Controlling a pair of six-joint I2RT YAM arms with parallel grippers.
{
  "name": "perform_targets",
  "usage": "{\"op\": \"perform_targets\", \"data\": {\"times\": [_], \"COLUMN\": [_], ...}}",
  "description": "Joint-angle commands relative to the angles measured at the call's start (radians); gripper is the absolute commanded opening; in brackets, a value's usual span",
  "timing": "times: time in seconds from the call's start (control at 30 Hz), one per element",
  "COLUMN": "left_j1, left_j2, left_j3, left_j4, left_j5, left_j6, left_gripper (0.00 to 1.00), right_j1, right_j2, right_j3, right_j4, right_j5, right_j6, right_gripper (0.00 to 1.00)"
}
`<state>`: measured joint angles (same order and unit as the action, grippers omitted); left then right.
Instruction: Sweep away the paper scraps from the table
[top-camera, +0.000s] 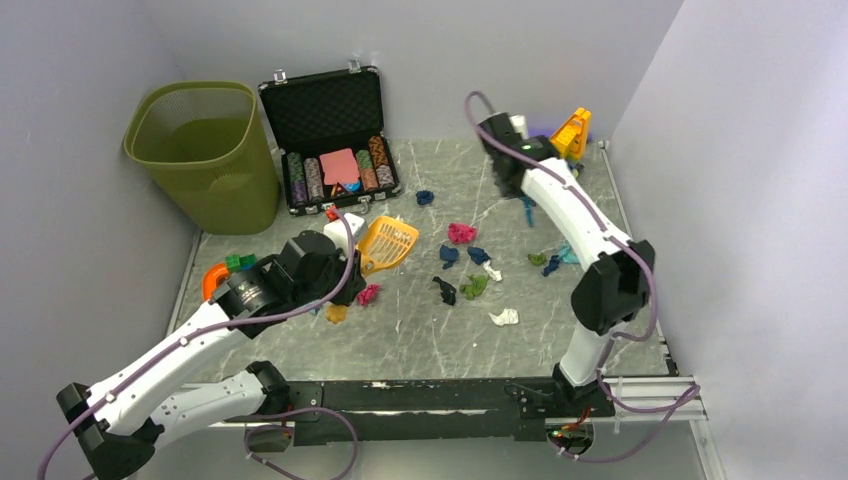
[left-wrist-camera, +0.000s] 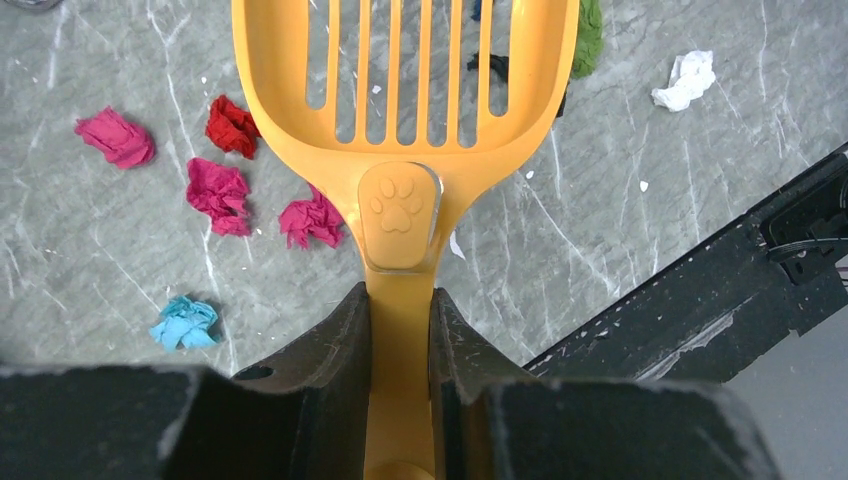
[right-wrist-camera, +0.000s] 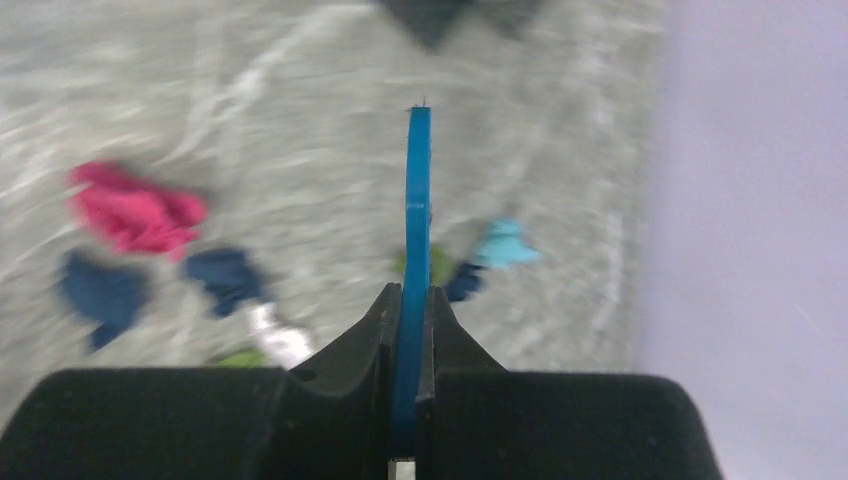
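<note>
The left arm (top-camera: 180, 350) and right arm (top-camera: 575, 205) have white link shells and black joints, a purple cable (top-camera: 467, 108) looping along each. The left pincer (left-wrist-camera: 400, 300) has matte black, scuffed fingers (left-wrist-camera: 330, 350). A green light (top-camera: 527, 150) possibly glows near the right wrist.

A wastebasket (top-camera: 205, 150) stands on the far left corner of the table (top-camera: 420, 340), with an open poker chip case (top-camera: 330, 135) just to its right. Paper scraps (top-camera: 462, 233) lie scattered over the table's middle and right. Left of them is a slotted scoop (top-camera: 388, 243), its handle clamped in the left gripper (left-wrist-camera: 398, 320). Toy bricks (top-camera: 240, 262) lie near the left rail. The right gripper (right-wrist-camera: 410, 300), pinching a thin flat blade (right-wrist-camera: 417, 200), hangs over the rightmost scraps.
</note>
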<state>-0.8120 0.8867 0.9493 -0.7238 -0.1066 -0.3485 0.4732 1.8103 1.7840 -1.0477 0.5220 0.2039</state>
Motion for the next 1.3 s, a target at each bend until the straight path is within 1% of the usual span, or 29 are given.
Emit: {"op": "perform_targets", "data": {"times": [0.0, 0.1, 0.17, 0.23, 0.3, 0.4, 0.43, 0.53, 0.63, 0.73, 0.8, 0.87, 1.0, 1.07, 1.17, 1.27], "left_j1": [0.005, 0.006, 0.008, 0.007, 0.008, 0.007, 0.008, 0.008, 0.009, 0.008, 0.009, 0.01, 0.011, 0.01, 0.01, 0.011], "left_j2": [-0.05, -0.068, -0.075, -0.078, -0.081, -0.086, -0.09, -0.096, -0.094, -0.092, -0.095, -0.101, -0.113, -0.121, -0.129, -0.131], "left_j3": [0.016, 0.013, 0.011, 0.004, -0.002, -0.013, -0.016, -0.026, -0.025, -0.022, -0.021, -0.021, -0.021, -0.026, -0.032, -0.035], "left_j4": [0.011, 0.021, 0.021, 0.02, 0.018, 0.017, 0.016, 0.02, 0.018, 0.012, 0.01, 0.005, -0.012, -0.017, -0.013, -0.002], "left_j5": [-0.022, -0.019, -0.018, -0.017, -0.018, -0.022, -0.025, -0.036, -0.046, -0.049, -0.053, -0.061, -0.081, -0.094, -0.105, -0.108], "left_j6": [0.04, 0.051, 0.054, 0.055, 0.056, 0.053, 0.051, 0.048, 0.046, 0.045, 0.043, 0.043, 0.047, 0.05, 0.059, 0.063], "left_gripper": [0.0, 0.0, 0.0, 0.0, 0.0, 0.0, 0.0, 0.0, 0.0, 0.0, 0.0, 0.0, 0.0, 0.0, 0.0, 0.0], "right_j1": [-0.165, -0.265, -0.31, -0.337, -0.341, -0.328, -0.308, -0.164, -0.023, 0.055, 0.081, 0.086, 0.087, 0.087, 0.084, 0.055], "right_j2": [-0.107, -0.094, -0.089, -0.094, -0.087, -0.038, -0.021, -0.003, -0.001, 0.02, 0.026, 0.016, -0.036, -0.074, -0.116, -0.089], "right_j3": [-0.073, -0.179, -0.256, -0.325, -0.37, -0.353, -0.33, -0.277, -0.178, -0.036, 0.045, 0.097, 0.121, 0.081, -0.03, -0.114], "right_j4": [-0.096, -0.097, -0.031, 0.061, 0.124, 0.093, 0.074, 0.055, 0.039, 0.003, -0.022, -0.05, -0.155, -0.218, -0.26, -0.297], "right_j5": [0.297, 0.431, 0.467, 0.437, 0.376, 0.185, 0.136, 0.014, -0.126, -0.26, -0.307, -0.283, -0.09, 0.027, 0.218, 0.361], "right_j6": [0.02, 0.005, -0.033, -0.079, -0.089, -0.031, 0.004, 0.091, 0.177, 0.245, 0.27, 0.281, 0.296, 0.311, 0.314, 0.324], "right_gripper": [0.0, 0.0, 0.0, 0.0, 0.0, 0.0, 0.0, 0.0, 0.0, 0.0, 0.0, 0.0, 0.0, 0.0, 0.0, 0.0]}}
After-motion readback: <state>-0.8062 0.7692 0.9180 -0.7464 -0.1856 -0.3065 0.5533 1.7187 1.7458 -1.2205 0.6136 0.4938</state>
